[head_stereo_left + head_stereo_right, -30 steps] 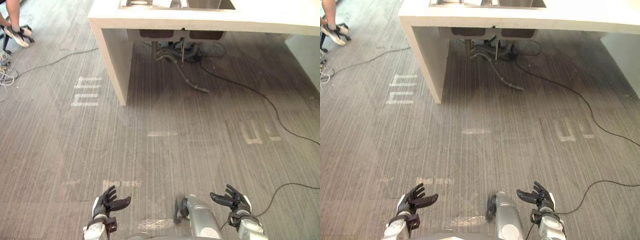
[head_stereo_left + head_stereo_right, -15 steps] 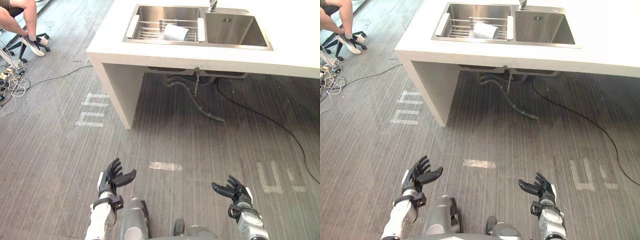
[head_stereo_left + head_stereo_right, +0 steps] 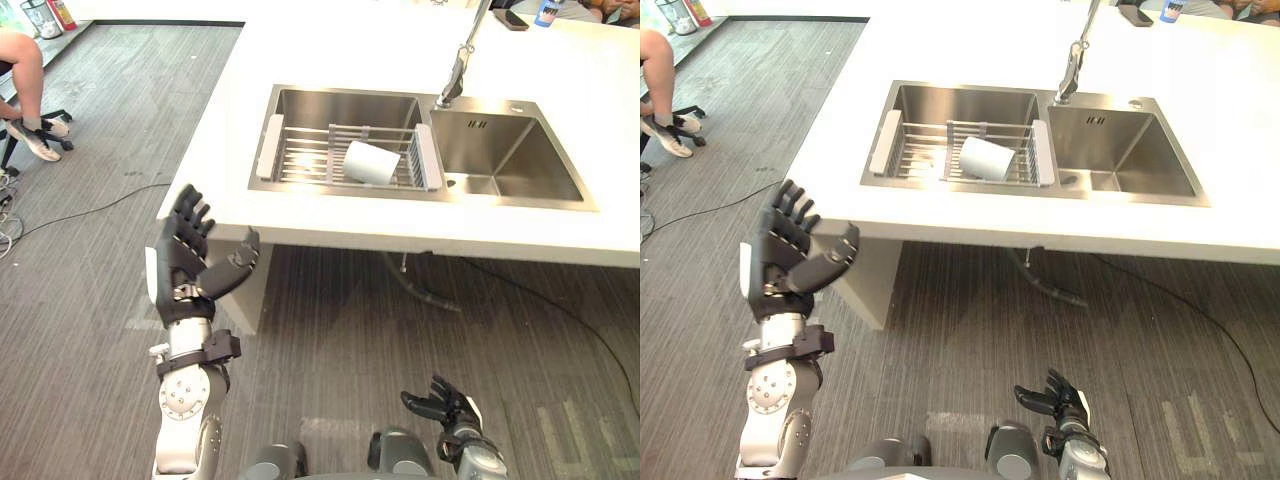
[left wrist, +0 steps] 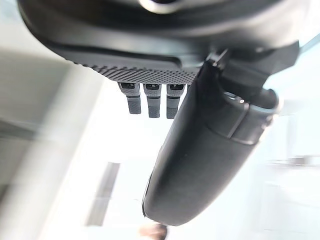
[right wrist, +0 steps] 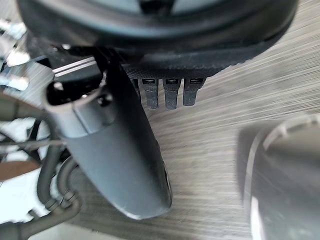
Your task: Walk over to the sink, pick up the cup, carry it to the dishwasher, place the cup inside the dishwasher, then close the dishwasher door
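Observation:
A white cup (image 3: 372, 163) lies on its side on a wire rack (image 3: 300, 155) across the left basin of the steel double sink (image 3: 500, 150), set in a white counter (image 3: 330, 45). My left hand (image 3: 185, 262) is raised in front of the counter's near left corner, fingers straight and spread, holding nothing. Low beside my leg hangs my right hand (image 3: 440, 406), fingers relaxed and empty. Both hands are well short of the cup. In the left wrist view the left hand (image 4: 200, 145) has straight fingers; the right hand (image 5: 115, 150) in its wrist view is the same.
A tall tap (image 3: 458, 75) stands behind the sink's divider. Drain pipes (image 3: 425, 295) and a black cable (image 3: 560, 310) lie on the grey wood floor under the counter. A seated person's leg and shoe (image 3: 30, 110) are at the far left, beside a chair base.
The camera view has shifted closer, so the sink now lies below me. My left hand has risen from beside my legs to counter height. The right hand stays low.

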You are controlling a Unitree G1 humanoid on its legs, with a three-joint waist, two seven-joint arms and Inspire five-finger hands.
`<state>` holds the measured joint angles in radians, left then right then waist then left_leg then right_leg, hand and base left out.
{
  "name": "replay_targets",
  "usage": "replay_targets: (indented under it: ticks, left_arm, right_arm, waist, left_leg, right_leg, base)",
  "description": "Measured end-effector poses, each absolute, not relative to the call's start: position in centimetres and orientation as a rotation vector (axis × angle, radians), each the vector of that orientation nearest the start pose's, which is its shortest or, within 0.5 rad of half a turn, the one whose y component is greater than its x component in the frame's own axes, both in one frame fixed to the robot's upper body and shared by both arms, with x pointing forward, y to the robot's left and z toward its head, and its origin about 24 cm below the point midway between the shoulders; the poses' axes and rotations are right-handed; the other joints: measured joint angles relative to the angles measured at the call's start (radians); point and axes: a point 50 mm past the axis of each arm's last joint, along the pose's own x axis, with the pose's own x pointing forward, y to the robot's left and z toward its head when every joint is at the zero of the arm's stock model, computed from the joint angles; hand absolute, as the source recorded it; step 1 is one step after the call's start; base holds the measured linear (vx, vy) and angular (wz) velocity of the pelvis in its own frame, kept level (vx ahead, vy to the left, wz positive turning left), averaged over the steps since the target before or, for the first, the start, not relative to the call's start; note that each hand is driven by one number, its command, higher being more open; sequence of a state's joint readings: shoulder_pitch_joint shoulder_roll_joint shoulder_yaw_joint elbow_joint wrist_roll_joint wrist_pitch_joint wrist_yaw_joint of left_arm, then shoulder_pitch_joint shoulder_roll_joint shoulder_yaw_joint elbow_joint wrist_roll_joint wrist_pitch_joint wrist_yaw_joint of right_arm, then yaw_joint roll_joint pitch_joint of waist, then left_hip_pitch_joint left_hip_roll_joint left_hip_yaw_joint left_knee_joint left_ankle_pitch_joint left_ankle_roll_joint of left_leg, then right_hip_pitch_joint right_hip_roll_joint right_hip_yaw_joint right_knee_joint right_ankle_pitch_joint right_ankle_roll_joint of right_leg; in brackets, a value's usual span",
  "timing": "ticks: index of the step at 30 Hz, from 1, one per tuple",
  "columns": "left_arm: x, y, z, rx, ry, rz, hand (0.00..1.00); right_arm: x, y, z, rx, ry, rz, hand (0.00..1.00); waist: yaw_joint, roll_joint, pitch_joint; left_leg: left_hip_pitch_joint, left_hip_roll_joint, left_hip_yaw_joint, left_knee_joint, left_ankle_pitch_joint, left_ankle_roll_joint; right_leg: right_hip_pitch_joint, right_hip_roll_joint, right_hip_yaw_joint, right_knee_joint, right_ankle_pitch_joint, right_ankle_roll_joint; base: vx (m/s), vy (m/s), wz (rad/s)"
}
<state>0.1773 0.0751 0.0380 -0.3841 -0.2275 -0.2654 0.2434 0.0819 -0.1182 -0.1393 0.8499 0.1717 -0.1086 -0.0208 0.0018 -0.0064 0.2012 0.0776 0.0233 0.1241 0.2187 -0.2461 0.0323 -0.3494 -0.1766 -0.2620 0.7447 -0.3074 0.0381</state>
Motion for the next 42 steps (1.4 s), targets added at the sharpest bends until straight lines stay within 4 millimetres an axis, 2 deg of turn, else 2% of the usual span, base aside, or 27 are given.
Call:
replay_targets:
  ticks: [1,2,3,4,5,7,8,9,10,11,12,14,15,16,17,18,19,20,23,26,31,35,42]
  left_arm:
    - [20.4,19.3,11.5,-0.173,-0.473,0.312,0.90]
    - [20.3,19.7,11.5,-0.159,-0.474,0.336,0.90]
    - [20.3,19.9,11.4,-0.151,-0.469,0.348,0.90]
    - [20.2,19.9,10.7,-0.154,-0.439,0.373,0.90]
    - [20.2,20.1,10.5,-0.142,-0.431,0.384,0.90]
    - [20.6,20.1,10.7,-0.108,-0.435,0.381,0.90]
    - [20.9,19.7,10.7,-0.100,-0.431,0.368,0.90]
    - [21.1,19.4,10.9,-0.079,-0.437,0.343,0.90]
    - [21.1,19.3,11.0,-0.065,-0.441,0.329,0.90]
    - [21.2,19.3,11.3,-0.002,-0.454,0.303,0.90]
    - [21.3,19.5,11.4,0.026,-0.458,0.296,0.90]
    - [21.4,19.9,12.0,0.133,-0.477,0.275,0.90]
    - [21.5,20.0,12.2,0.189,-0.486,0.258,0.90]
    - [21.6,19.9,12.3,0.230,-0.489,0.246,0.90]
    - [21.6,19.8,12.3,0.281,-0.492,0.227,0.90]
    - [21.8,19.8,12.5,0.345,-0.490,0.197,0.90]
    - [21.8,19.8,12.6,0.374,-0.490,0.179,0.90]
    - [21.9,20.0,12.7,0.443,-0.485,0.138,0.90]
    - [22.0,19.4,12.5,0.506,-0.468,0.057,0.90]
    - [22.0,18.8,12.6,0.569,-0.472,-0.024,0.90]
    - [21.9,17.7,12.3,0.656,-0.459,-0.177,0.90]
    - [21.6,16.4,11.5,0.719,-0.439,-0.314,0.90]
    - [21.0,14.9,10.5,0.771,-0.428,-0.452,0.90]
  right_arm:
    - [14.1,-22.1,-12.9,0.085,0.790,-0.301,0.90]
    - [14.1,-22.0,-12.9,0.085,0.790,-0.298,0.90]
    - [13.8,-22.1,-13.0,0.081,0.799,-0.300,0.90]
    - [12.9,-23.0,-13.2,0.050,0.826,-0.309,0.90]
    - [12.9,-23.5,-13.1,0.035,0.823,-0.311,0.90]
    - [13.3,-24.2,-12.7,0.013,0.810,-0.314,0.90]
    - [13.0,-24.5,-12.8,0.005,0.816,-0.317,0.90]
    - [12.8,-24.5,-12.7,-0.001,0.811,-0.318,0.90]
    - [12.6,-24.6,-12.6,-0.002,0.808,-0.322,0.90]
    - [12.4,-25.1,-12.3,-0.012,0.787,-0.333,0.90]
    - [12.6,-25.2,-12.2,-0.017,0.776,-0.332,0.90]
    - [13.2,-25.5,-12.0,-0.019,0.759,-0.331,0.90]
    - [13.1,-25.6,-12.0,-0.021,0.765,-0.330,0.90]
    - [12.8,-25.7,-12.1,-0.023,0.773,-0.329,0.90]
    - [12.3,-26.0,-12.1,-0.031,0.785,-0.325,0.90]
    - [12.0,-25.4,-12.6,-0.011,0.809,-0.322,0.90]
    - [11.9,-25.1,-12.8,-0.002,0.815,-0.320,0.90]
    - [11.5,-24.5,-13.0,0.017,0.826,-0.311,0.90]
    - [10.7,-24.4,-13.3,0.023,0.846,-0.307,0.90]
    - [10.4,-24.2,-13.4,0.020,0.855,-0.288,0.90]
    - [10.2,-24.0,-13.5,0.023,0.861,-0.277,0.90]
    - [9.6,-24.0,-13.7,0.000,0.882,-0.262,0.90]
    - [9.1,-23.6,-14.0,-0.018,0.910,-0.224,0.90]
  waist:
    - [-0.005,0.010,0.000]
    - [-0.008,0.008,-0.001]
    - [-0.015,0.007,-0.003]
    - [-0.012,0.048,-0.021]
    - [-0.011,0.060,-0.034]
    - [-0.022,0.066,-0.030]
    - [-0.026,0.070,-0.027]
    - [-0.015,0.067,-0.024]
    - [-0.012,0.066,-0.025]
    - [-0.008,0.059,-0.027]
    - [0.000,0.054,-0.028]
    - [0.010,0.055,-0.029]
    - [0.009,0.056,-0.030]
    - [0.009,0.067,-0.036]
    - [0.008,0.101,-0.055]
    - [-0.006,0.088,-0.059]
    - [-0.010,0.073,-0.061]
    - [-0.012,0.041,-0.062]
    - [-0.021,0.031,-0.066]
    - [-0.021,0.031,-0.067]
    - [-0.024,0.030,-0.077]
    - [-0.024,0.029,-0.108]
    - [-0.030,0.028,-0.136]
  left_leg:
    - [0.023,0.021,-0.002,-0.002,-0.018,-0.016]
    - [0.056,0.037,-0.004,-0.001,-0.045,-0.046]
    - [0.075,0.045,-0.007,0.001,-0.060,-0.061]
    - [0.095,0.086,-0.015,0.013,-0.081,-0.088]
    - [0.079,0.110,-0.017,0.044,-0.070,-0.102]
    - [0.028,0.125,-0.039,0.191,-0.026,-0.119]
    - [-0.038,0.152,-0.059,0.397,0.044,-0.123]
    - [-0.110,0.184,-0.061,0.595,0.063,-0.125]
    - [-0.141,0.193,-0.056,0.657,0.046,-0.128]
    - [-0.231,0.200,-0.033,0.704,0.003,-0.115]
    - [-0.261,0.199,-0.023,0.673,-0.011,-0.109]
    - [-0.316,0.184,-0.013,0.499,-0.025,-0.102]
    - [-0.318,0.160,-0.019,0.334,-0.002,-0.109]
    - [-0.310,0.145,-0.041,0.207,0.086,-0.108]
    - [-0.309,0.140,-0.070,0.097,0.237,-0.113]
    - [-0.287,0.127,-0.067,0.074,0.217,-0.107]
    - [-0.275,0.116,-0.059,0.048,0.222,-0.101]
    - [-0.245,0.087,-0.037,-0.014,0.243,-0.088]
    - [-0.190,0.044,-0.020,-0.112,0.275,-0.069]
    - [-0.162,0.030,-0.005,-0.164,0.292,-0.065]
    - [-0.125,0.028,0.007,-0.240,0.327,-0.070]
    - [-0.096,0.034,0.015,-0.293,0.353,-0.076]
    - [-0.082,0.038,0.025,-0.311,0.364,-0.078]
  right_leg:
    - [-0.017,0.028,0.002,-0.127,0.028,-0.004]
    - [-0.022,0.060,0.016,-0.302,0.123,-0.007]
    - [-0.012,0.070,0.022,-0.350,0.239,-0.030]
    - [0.014,0.109,0.010,-0.358,0.299,-0.062]
    - [0.019,0.125,0.013,-0.356,0.276,-0.077]
    - [0.063,0.137,-0.005,-0.368,0.232,-0.087]
    - [0.154,0.158,-0.015,-0.428,0.224,-0.093]
    - [0.249,0.175,-0.015,-0.497,0.224,-0.094]
    - [0.285,0.179,-0.016,-0.524,0.224,-0.094]
    - [0.354,0.177,-0.008,-0.580,0.224,-0.094]
    - [0.363,0.174,0.003,-0.595,0.225,-0.094]
    - [0.392,0.159,0.024,-0.624,0.227,-0.087]
    - [0.410,0.150,0.030,-0.633,0.224,-0.075]
    - [0.421,0.150,0.039,-0.636,0.218,-0.063]
    - [0.430,0.173,0.054,-0.640,0.200,-0.035]
    - [0.435,0.162,0.057,-0.638,0.192,-0.025]
    - [0.431,0.150,0.062,-0.638,0.190,-0.022]
    - [0.430,0.118,0.072,-0.638,0.178,-0.003]
    - [0.435,0.080,0.097,-0.642,0.176,0.000]
    - [0.437,0.069,0.110,-0.650,0.176,0.003]
    - [0.437,0.074,0.125,-0.659,0.178,0.006]
    - [0.436,0.085,0.135,-0.660,0.178,0.006]
    - [0.435,0.088,0.149,-0.661,0.176,0.012]
  base:
    - [0.53,-0.165,0.19]
    - [0.54,-0.177,0.28]
    - [0.68,-0.232,0.30]
    - [0.47,-0.152,0.15]
    - [0.58,-0.196,0.07]
    - [0.57,-0.240,0.16]
    - [0.56,-0.230,0.20]
    - [0.44,-0.158,0.11]
    - [0.40,-0.129,-0.05]
    - [0.29,-0.087,-0.15]
    - [0.32,-0.059,-0.36]
    - [0.29,0.030,-0.34]
    - [0.28,0.088,-0.20]
    - [0.32,0.146,-0.31]
    - [0.25,0.172,-0.15]
    - [0.23,0.179,-0.09]
    - [0.22,0.169,0.02]
    - [0.15,0.107,-0.07]
    - [0.12,0.101,-0.02]
    - [0.06,0.051,-0.09]
    - [0.01,0.000,-0.07]
    - [-0.01,-0.019,-0.06]
    - [-0.05,-0.003,-0.05]
